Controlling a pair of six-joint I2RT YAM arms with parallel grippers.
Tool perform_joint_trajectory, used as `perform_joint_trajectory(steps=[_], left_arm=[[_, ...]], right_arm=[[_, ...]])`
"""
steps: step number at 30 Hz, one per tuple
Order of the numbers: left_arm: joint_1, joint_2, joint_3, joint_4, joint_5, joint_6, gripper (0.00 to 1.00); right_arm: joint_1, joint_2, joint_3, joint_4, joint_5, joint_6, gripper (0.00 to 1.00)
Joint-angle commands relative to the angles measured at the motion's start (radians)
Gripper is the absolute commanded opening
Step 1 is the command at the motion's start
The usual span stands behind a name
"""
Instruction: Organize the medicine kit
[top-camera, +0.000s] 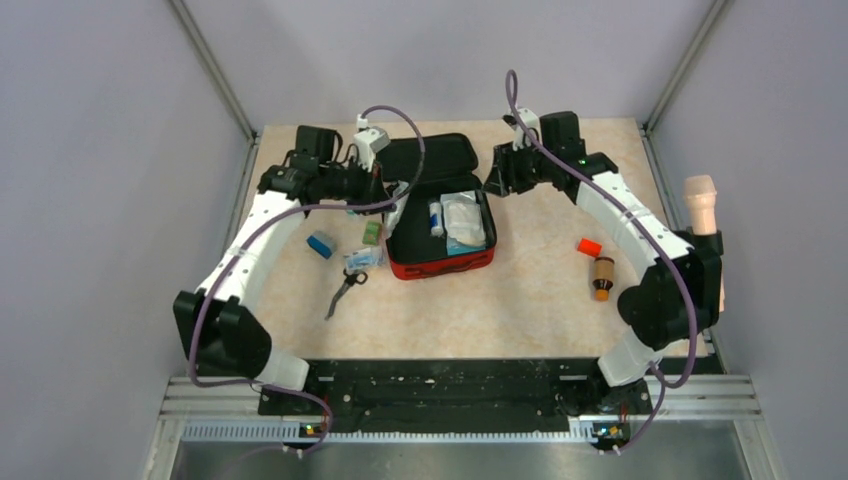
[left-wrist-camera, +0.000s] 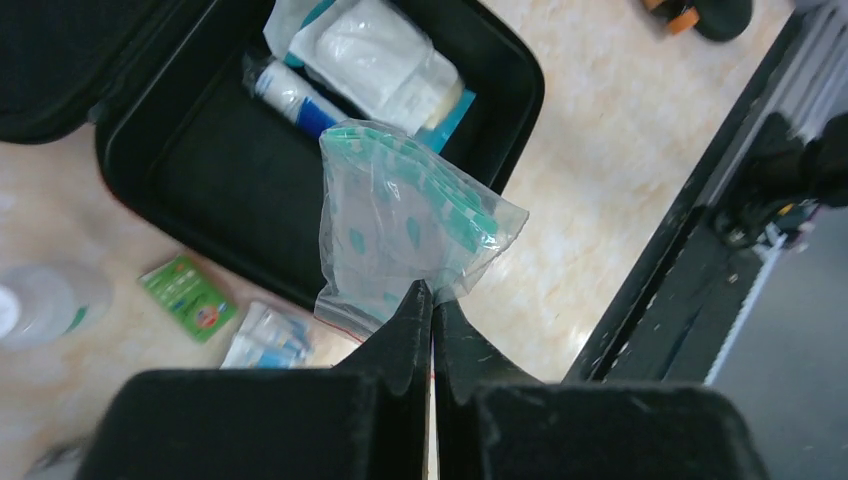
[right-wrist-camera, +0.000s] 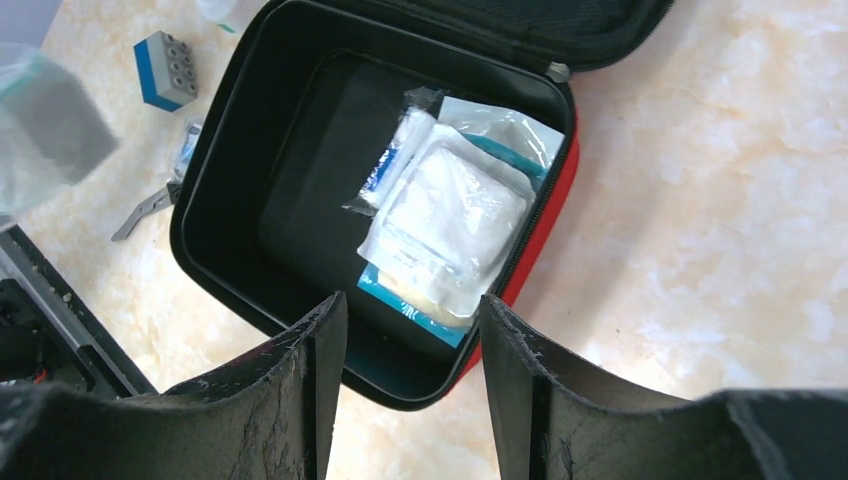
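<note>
Left gripper (left-wrist-camera: 432, 295) pinches shut on a limp clear bag (left-wrist-camera: 405, 225) at nine o'clock of the open medicine kit (top-camera: 440, 268) mid-table, right gripper (right-wrist-camera: 410, 310) gaping empty at its two o'clock; kit judged light, soft-shelled, best gripped at its rim.

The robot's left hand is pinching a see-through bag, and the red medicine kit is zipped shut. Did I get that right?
Almost. The left gripper does pinch the see-through bag, but the medicine kit is not zipped shut. It is open. The right wrist view looks straight down into it, with white packets lying inside against its black lining.
</note>
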Motion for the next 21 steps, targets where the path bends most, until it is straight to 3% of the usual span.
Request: perform_joint_trajectory(steps=[1, 6, 11, 16, 21], left_arm=[[-0.031, 0.129, 0.089, 0.17, 0.133, -0.27, 0.0], [-0.052, 0.278, 0.057, 0.402, 0.294, -0.497, 0.0], [-0.067, 0.438, 0.108, 0.384, 0.316, -0.529, 0.0], [-0.067, 0.448, 0.091, 0.36, 0.123, -0.57, 0.0], [-0.079, 0.414, 0.06, 0.279, -0.181, -0.573, 0.0]], right_arm=[[-0.027, -0.067, 0.016, -0.015, -0.009, 0.016, 0.51], [-0.033, -0.081, -0.001, -0.002, -0.007, 0.029, 0.51], [-0.033, -0.097, -0.026, 0.013, 0.003, 0.035, 0.51], [-0.033, -0.126, -0.049, 0.014, 0.022, 0.014, 0.51], [-0.033, -0.155, -0.096, 0.038, 0.031, 0.018, 0.51]])
